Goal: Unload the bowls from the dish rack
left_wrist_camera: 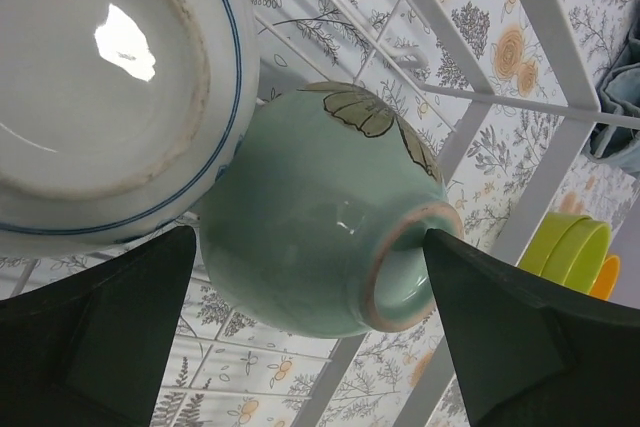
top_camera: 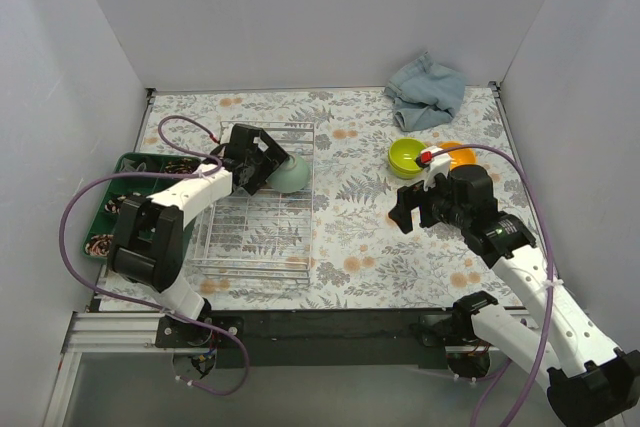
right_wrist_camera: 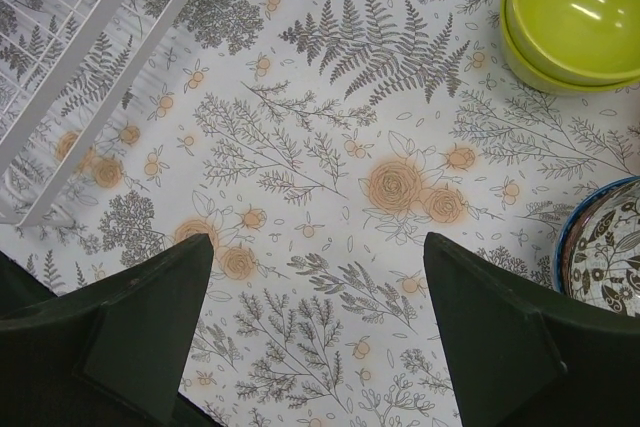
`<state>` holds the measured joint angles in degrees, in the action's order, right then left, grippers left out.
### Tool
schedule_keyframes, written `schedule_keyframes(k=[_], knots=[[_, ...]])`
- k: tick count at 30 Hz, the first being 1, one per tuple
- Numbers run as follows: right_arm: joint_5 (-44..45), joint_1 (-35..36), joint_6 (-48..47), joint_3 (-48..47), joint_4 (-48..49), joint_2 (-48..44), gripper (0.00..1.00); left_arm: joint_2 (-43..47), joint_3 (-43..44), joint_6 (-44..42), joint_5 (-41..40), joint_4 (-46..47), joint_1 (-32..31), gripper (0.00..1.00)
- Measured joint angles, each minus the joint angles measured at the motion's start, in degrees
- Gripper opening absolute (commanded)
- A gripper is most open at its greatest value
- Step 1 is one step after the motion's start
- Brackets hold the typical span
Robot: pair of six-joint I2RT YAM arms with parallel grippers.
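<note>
The white wire dish rack [top_camera: 255,232] stands left of centre. My left gripper [top_camera: 268,162] is open at the rack's far right corner, its fingers on either side of the pale green bowl [top_camera: 292,175]. In the left wrist view that bowl [left_wrist_camera: 310,197] lies on its side between the fingers [left_wrist_camera: 480,317], with one tip at its foot ring. The blue-and-white bowl [left_wrist_camera: 100,87] leans beside it. Two stacked lime green bowls [top_camera: 406,156] and an orange bowl [top_camera: 460,155] sit on the table. My right gripper [top_camera: 408,212] is open and empty over the cloth.
A denim rag [top_camera: 425,90] lies at the far right. A dark green tray [top_camera: 125,169] sits left of the rack. In the right wrist view are the rack corner [right_wrist_camera: 100,77], the lime bowls [right_wrist_camera: 570,17] and a patterned blue-rimmed bowl [right_wrist_camera: 605,252].
</note>
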<state>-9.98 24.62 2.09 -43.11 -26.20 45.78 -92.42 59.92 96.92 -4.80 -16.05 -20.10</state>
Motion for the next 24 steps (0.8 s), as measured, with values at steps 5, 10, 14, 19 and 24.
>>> schedule_keyframes(k=[5, 10, 14, 19, 24], knots=[[-0.02, 0.0, -0.72, 0.0, -0.31, 0.63, 0.94, -0.68, -1.97, 0.09, 0.09, 4.79, 0.0, 0.98], [-0.02, 0.0, -0.9, 0.0, -0.48, 0.85, 0.94, -0.9, -3.06, 0.2, 0.11, 8.11, 0.0, 0.98], [-0.02, 0.0, -0.92, 0.0, -0.61, 1.01, 0.94, -2.03, -3.26, 0.59, 0.76, 10.36, 0.07, 0.98], [-0.02, 0.0, -0.94, 0.0, -0.72, 1.25, 0.94, -2.19, -4.17, 1.14, 1.42, 12.13, 0.28, 0.98], [-0.02, 0.0, -1.03, 0.0, -0.72, 1.49, 0.94, -1.73, -5.22, 0.76, 1.42, 13.55, 0.28, 0.98]])
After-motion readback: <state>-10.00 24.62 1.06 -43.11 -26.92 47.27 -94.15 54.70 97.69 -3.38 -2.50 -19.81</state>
